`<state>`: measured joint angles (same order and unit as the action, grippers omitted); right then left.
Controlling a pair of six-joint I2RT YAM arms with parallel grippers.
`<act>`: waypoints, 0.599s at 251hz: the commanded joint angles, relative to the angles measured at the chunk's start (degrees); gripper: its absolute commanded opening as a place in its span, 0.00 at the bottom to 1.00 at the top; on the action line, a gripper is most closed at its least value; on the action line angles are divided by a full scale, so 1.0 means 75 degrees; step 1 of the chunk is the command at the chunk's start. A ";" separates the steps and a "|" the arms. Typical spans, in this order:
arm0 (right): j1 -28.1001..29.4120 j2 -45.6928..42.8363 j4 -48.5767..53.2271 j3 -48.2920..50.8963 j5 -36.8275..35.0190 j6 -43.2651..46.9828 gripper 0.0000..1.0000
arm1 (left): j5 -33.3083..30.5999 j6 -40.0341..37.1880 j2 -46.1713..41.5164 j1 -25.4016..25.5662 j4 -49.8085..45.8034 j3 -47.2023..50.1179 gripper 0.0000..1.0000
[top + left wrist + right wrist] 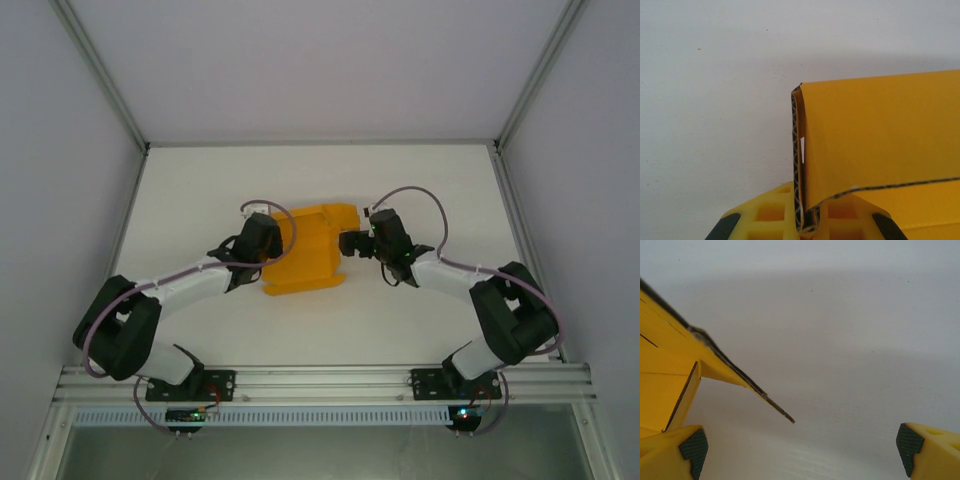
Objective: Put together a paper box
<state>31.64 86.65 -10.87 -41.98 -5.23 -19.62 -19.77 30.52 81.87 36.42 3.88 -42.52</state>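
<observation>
Top view first: the paper box [308,252], orange-yellow and part-folded, lies mid-counter [200,190] with an arm on either side. The left claw [268,243] is at its 9 o'clock edge, and the right claw [350,243] is hard up against its 3 o'clock edge.

Over to the left wrist: the left claw [807,227] sits at 6 o'clock. Its yellow fingers [767,215] are pressed together on an upright wall of the paper box [880,140], pinching the card's dark corrugated edge. The rest of the box runs off toward 3 o'clock, with white counter [715,100] from 9 round to 12.

Right wrist now: the right claw [800,450] is spread wide, one finger at 7 o'clock and one at 5. Its dark pads [910,442] face each other across white counter [850,340]. The paper box [665,370] comes in from 9 o'clock, a thin flap edge pointing toward the centre. The card sits just above the 7 o'clock finger; whether they touch, I can't tell.
</observation>
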 commanded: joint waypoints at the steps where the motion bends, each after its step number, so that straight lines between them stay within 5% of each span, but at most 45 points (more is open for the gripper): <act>1: -0.0122 0.0052 0.0378 -0.0080 -0.0200 0.0376 0.99 | 0.0025 -0.0068 -0.0126 0.0025 0.0220 0.0109 0.00; 150: -0.0134 0.0025 0.0161 -0.0427 0.1154 0.0787 1.00 | 0.0255 -0.0225 -0.0011 0.0006 0.0233 -0.0060 0.00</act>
<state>29.54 86.65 -8.97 -41.87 -1.52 -15.42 -18.83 28.56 81.84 36.42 4.64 -41.93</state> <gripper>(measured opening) 0.994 0.075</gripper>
